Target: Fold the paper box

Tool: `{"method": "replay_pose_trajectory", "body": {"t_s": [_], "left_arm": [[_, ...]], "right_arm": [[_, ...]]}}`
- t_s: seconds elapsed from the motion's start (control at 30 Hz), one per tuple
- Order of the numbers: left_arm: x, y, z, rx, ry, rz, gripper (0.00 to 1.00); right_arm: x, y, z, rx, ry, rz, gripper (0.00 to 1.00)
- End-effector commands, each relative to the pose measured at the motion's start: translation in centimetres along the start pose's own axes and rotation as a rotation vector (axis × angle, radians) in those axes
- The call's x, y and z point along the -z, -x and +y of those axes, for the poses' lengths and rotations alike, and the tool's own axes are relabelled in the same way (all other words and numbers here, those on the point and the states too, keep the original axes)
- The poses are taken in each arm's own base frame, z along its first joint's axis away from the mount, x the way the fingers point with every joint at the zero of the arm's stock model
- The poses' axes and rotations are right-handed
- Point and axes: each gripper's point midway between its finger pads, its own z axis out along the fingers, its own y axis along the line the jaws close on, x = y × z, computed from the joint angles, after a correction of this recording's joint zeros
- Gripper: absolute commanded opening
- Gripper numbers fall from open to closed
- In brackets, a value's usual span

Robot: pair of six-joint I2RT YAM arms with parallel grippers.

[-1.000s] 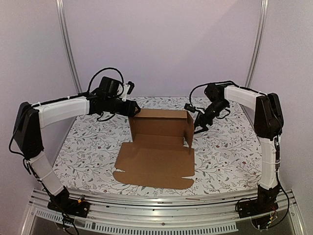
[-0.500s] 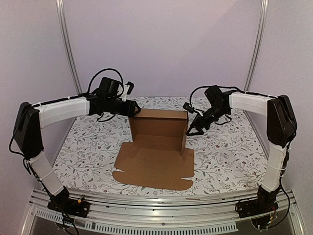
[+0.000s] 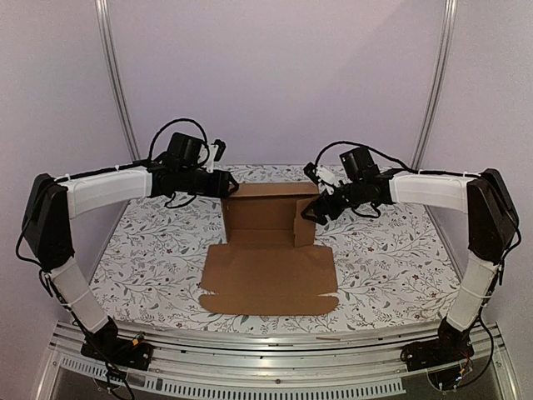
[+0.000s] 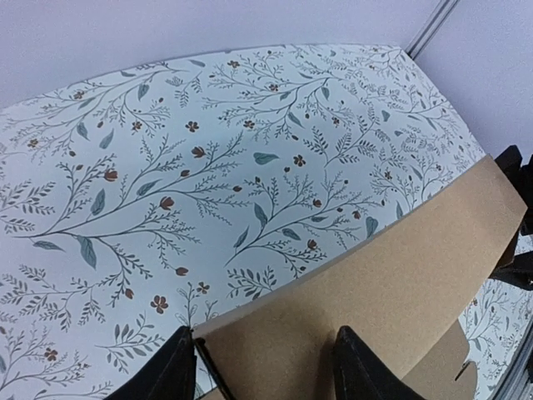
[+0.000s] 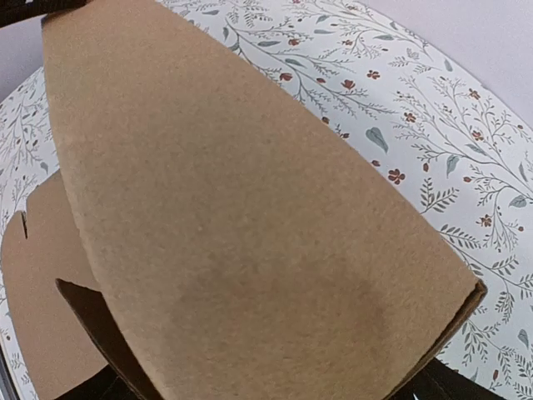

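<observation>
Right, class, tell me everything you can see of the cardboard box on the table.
The paper box is plain brown cardboard, unprinted, half folded. Its back wall stands upright, the right side flap is turned up and inward, and the large front panel with rounded tabs lies flat on the floral tablecloth. The left fingers straddle the back wall's left end; the right fingers flank the side flap, both open.
</observation>
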Motion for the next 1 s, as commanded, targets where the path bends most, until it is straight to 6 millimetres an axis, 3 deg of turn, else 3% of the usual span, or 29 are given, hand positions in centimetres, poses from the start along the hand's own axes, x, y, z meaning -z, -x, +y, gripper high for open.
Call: {"method": "replay_pose_trajectory", "body": {"t_s": [0.0, 0.3, 0.6, 0.77, 0.9, 0.97], "left_arm": [[0.1, -2.6, -0.6, 0.026, -0.045, 0.086, 0.56], [0.1, -2.2, -0.8, 0.034, -0.054, 0.084, 0.55], [-0.2, -1.9, -1.0, 0.019, -0.065, 0.098, 0.54], [-0.1, -0.6, -1.8, 0.000, -0.101, 0.101, 0.54], [-0.2, 0.2, -2.5, -0.001, -0.142, 0.120, 0.54], [0.7, 1.6, -3.0, -0.017, -0.170, 0.089, 0.55]], "right_arm": [[0.5, 3.4, -2.4, -0.040, -0.157, -0.126, 0.84], [-1.5, 3.7, -3.7, -0.054, -0.191, -0.127, 0.48], [-3.3, 4.2, -4.7, -0.025, -0.206, -0.124, 0.40], [-4.1, 4.4, -5.4, -0.022, -0.199, -0.118, 0.25], [-4.3, 4.7, -6.3, -0.036, -0.188, -0.116, 0.24], [-4.4, 4.6, -6.6, -0.038, -0.173, -0.114, 0.24]]}}
